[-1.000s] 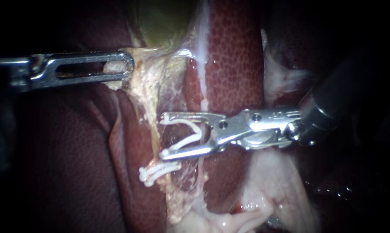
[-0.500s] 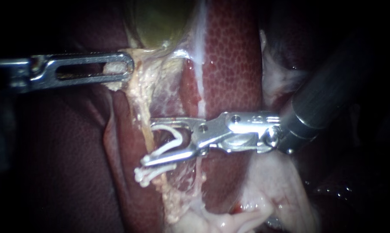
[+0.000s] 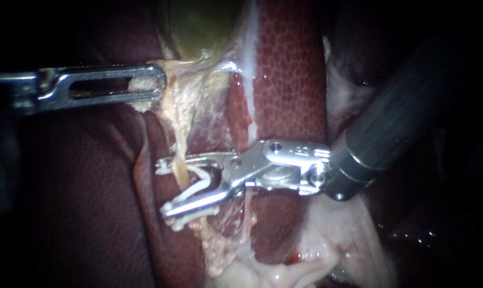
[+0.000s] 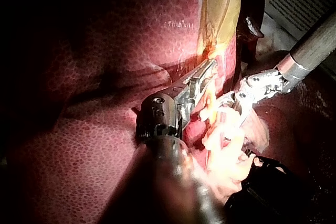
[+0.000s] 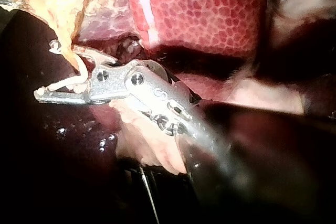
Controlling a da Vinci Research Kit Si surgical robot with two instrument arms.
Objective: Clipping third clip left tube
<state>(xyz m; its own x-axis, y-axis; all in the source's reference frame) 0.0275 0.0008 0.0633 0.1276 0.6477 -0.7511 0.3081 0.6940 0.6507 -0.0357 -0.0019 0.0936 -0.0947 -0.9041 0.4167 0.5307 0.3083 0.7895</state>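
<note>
Mid-step: applier in pos., clip not fired yet. Right instrument (image 3: 164,185) comes in from upper right w/ jaws spread wide, gripping a white loaded clip (image 3: 201,184) that sits btwn them, touches both and is unclosed. The jaws straddle the left tube (image 3: 178,146), the pale yellow strand running down from the gallbladder (image 3: 198,26) beside the liver (image 3: 289,69). The tube crosses the gap nearer the jaw tips than the clip's bend, and both tips show past it. Right wrist view agrees: strand passes thru the clip's mouth. Just under the lower jaw sit the placed clips (image 3: 190,217), white, prob. two, partly hidden so no sure count. Left instrument (image 3: 157,84) is clamped on fatty tissue (image 3: 190,101) by the gallbladder's neck and looks to hold the tube stretched. Done, as far as seen: lower clips on, tube inside the new clip. Left to do, my guess: confirm nothing extra is caught, squeeze shut, release, back off. Spacing from the lower clips looks tight, so worth a check first.
</note>
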